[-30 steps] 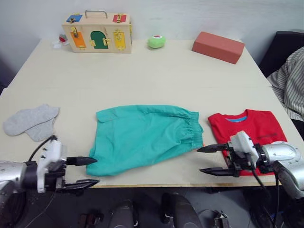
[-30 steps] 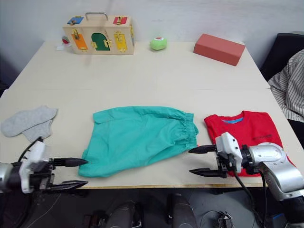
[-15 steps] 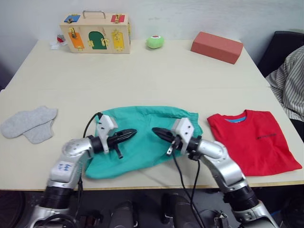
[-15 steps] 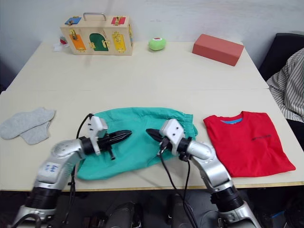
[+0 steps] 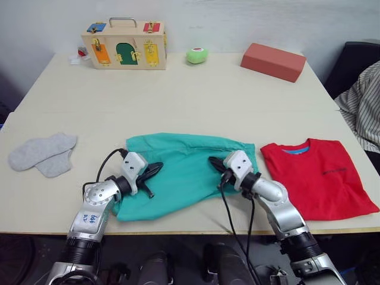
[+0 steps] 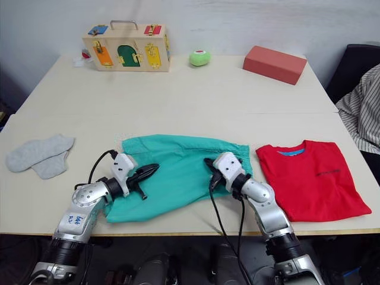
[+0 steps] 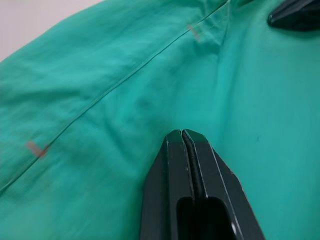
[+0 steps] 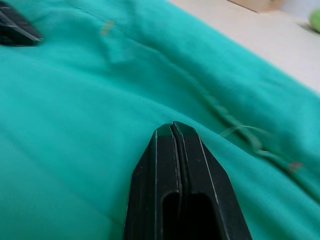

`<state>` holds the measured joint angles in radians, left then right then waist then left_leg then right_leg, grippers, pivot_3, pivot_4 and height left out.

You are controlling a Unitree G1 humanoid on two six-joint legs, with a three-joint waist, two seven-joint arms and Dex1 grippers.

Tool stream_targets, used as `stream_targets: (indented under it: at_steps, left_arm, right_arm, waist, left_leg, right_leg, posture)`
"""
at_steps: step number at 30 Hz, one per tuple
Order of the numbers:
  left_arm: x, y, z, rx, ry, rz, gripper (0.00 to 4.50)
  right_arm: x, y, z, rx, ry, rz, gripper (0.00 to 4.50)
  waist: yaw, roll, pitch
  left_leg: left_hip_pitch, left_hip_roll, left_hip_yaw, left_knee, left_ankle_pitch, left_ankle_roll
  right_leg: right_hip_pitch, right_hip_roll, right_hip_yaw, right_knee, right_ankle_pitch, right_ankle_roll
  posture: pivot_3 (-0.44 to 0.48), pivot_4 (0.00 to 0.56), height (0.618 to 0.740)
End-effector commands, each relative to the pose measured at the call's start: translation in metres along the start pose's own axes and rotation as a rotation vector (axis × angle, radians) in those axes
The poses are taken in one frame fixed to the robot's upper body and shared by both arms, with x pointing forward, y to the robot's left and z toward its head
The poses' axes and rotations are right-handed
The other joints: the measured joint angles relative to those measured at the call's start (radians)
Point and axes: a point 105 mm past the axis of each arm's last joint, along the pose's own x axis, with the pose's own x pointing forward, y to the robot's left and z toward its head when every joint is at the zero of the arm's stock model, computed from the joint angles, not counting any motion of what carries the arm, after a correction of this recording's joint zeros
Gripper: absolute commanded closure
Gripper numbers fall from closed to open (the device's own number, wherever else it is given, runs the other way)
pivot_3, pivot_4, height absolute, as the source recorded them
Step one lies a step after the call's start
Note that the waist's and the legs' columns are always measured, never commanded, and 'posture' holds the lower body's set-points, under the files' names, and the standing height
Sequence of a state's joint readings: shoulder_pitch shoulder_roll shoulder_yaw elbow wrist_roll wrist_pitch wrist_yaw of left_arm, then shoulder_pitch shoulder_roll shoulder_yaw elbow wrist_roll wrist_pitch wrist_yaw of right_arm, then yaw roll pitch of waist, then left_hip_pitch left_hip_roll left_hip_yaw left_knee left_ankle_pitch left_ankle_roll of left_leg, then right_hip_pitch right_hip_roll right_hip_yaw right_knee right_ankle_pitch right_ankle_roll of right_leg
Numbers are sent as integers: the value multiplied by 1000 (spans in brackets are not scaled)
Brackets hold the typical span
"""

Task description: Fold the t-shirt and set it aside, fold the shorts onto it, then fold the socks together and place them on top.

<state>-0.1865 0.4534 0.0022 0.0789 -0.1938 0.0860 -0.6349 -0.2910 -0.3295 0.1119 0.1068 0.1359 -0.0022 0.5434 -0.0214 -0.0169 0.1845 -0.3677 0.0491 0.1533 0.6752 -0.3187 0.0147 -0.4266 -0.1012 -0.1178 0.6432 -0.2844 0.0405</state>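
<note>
Working on the shorts stage. Surface [image 5: 196, 101]: one, pale, carrying everything. Shorts [image 5: 184, 172]: one pair, teal, lying flat at front centre, waistband toward the t-shirt. T-shirt [image 5: 320, 178]: one, red, already folded and lying at front right, just beside the shorts, not overlapping. Socks [image 5: 41, 153]: two, grey, overlapping each other at far left, well apart from the shorts, untouched.

Tools: two, both lying low over the shorts. Left tool [image 5: 155, 168] sitting over the leg end, right tool [image 5: 214, 163] over the waistband end, tips pointing toward each other. Both clenched tip to tip in the wrist views; no cloth visibly pinched between the fingers [image 7: 186, 150], so likely pressing on the fabric rather than holding it.

Judgement on the step: shorts folded once lengthwise, nothing stacked on the t-shirt. Doing it well probably needing:
- opening each tool and taking a firm pinch of the near edge, both layers of cloth
- lifting both ends evenly, keeping the cloth taut to avoid bunching in the middle
- laying the fold with edges matching, then carrying it fully onto the t-shirt without dragging the t-shirt out of shape

Background count, far edge of surface: one wooden latch box [image 5: 124, 44], one salmon block [image 5: 273, 61], one green ball [image 5: 196, 56]. Striped sleeve [image 5: 363, 104] of a person showing at the right edge.
</note>
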Motion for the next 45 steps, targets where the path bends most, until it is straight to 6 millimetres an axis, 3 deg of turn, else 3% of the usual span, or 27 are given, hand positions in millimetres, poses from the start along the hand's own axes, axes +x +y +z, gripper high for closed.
stream_targets:
  at_steps: [1, 3, 7, 10, 14, 17, 20, 25, 30, 32, 36, 39, 45]
  left_arm:
    - [-16, 10, -38, -94, 112, 72, 4475]
    - [-17, 13, -39, -102, 109, 85, 4475]
    - [-15, 10, -33, -99, 73, 43, 4475]
    - [-12, 0, -5, -70, -54, -71, 4475]
    - [-7, -15, 35, -26, -186, -217, 4475]
    - [-3, -23, 51, 26, -208, -285, 4475]
    - [3, -29, 67, 72, -246, -324, 4500]
    - [9, -37, 75, 112, -265, -412, 4500]
    - [18, -33, 65, 115, -243, -424, 4500]
    - [22, -30, 64, 103, -249, -420, 4500]
    - [29, -28, 60, 90, -252, -433, 4500]
    - [31, -29, 57, 105, -236, -463, 4500]
    - [29, -25, 48, 105, -203, -459, 4500]
  right_arm:
    - [-17, -36, 1, 110, -49, -168, 4500]
    - [-21, -45, 6, 196, -111, -222, 4500]
    - [-24, -44, 10, 236, -155, -194, 4500]
    - [-22, -45, 21, 219, -190, -212, 4500]
    - [-16, -21, 45, 154, -238, -128, 4500]
    - [-23, -11, 60, 194, -283, -103, 4500]
    - [-44, -4, 75, 313, -306, -63, 3934]
    - [-93, 3, 87, 659, -248, 1, 2149]
    - [-143, 9, 46, 942, 112, -155, 402]
    - [-152, 16, 33, 1054, 197, -198, 39]
    - [-147, 27, 5, 1257, 317, -309, 39]
    - [-123, 25, 6, 1358, 255, -339, 39]
    - [-81, 31, 3, 1400, 248, -315, 39]
  waist:
    - [-1, 1, -3]
    - [-4, 5, -6]
    - [-7, 9, -10]
    - [-10, 9, -10]
    - [-8, 9, -9]
    - [-5, 9, -9]
    - [0, 9, -9]
    - [1, 8, -8]
    - [7, 6, -7]
    - [8, 5, -7]
    - [7, 2, -5]
    - [5, 1, -5]
    - [-3, -1, -6]
  left_leg:
    - [0, 0, 0, 0, 0, 1]
    - [0, 0, 0, 0, -1, 1]
    - [2, 0, 0, -5, -1, 4]
    - [6, 0, 2, -11, 2, 2]
    - [4, 1, 2, -12, 6, -5]
    - [0, 1, 1, -12, 6, -5]
    - [-1, 0, -1, -12, 5, -4]
    - [-2, -1, -2, -12, 3, 0]
    - [-3, 0, -4, -12, 0, 6]
    - [-2, 0, -4, -12, 0, 6]
    - [-3, 2, -4, -12, 0, 6]
    - [-4, 2, -4, -12, 1, 6]
    - [-5, 1, -3, -12, 2, 5]
  right_leg:
    - [0, 0, 0, 0, 0, 0]
    - [0, 0, 0, 0, 0, 0]
    - [0, 0, 0, 0, 0, 0]
    - [0, 1, 2, 0, 0, 0]
    - [-3, 3, 2, 0, -1, -2]
    - [-5, 3, 1, -1, -1, -2]
    - [-4, 3, 1, -3, -1, -2]
    - [-2, 2, 0, -8, 0, 0]
    - [0, 3, -2, -12, 0, 1]
    - [0, 4, -2, -13, 0, 1]
    - [0, 6, -1, -14, 1, 3]
    - [0, 7, 0, -15, 2, 4]
    - [-1, 7, 1, -16, 2, 5]
  posture:
    - [0, 150, 740]
    - [0, 150, 740]
    - [0, 150, 740]
    - [0, 150, 740]
    - [0, 150, 740]
    - [0, 150, 740]
    - [0, 150, 740]
    - [0, 150, 740]
    - [0, 150, 740]
    - [0, 150, 740]
    - [0, 150, 740]
    - [0, 150, 740]
    - [0, 150, 740]
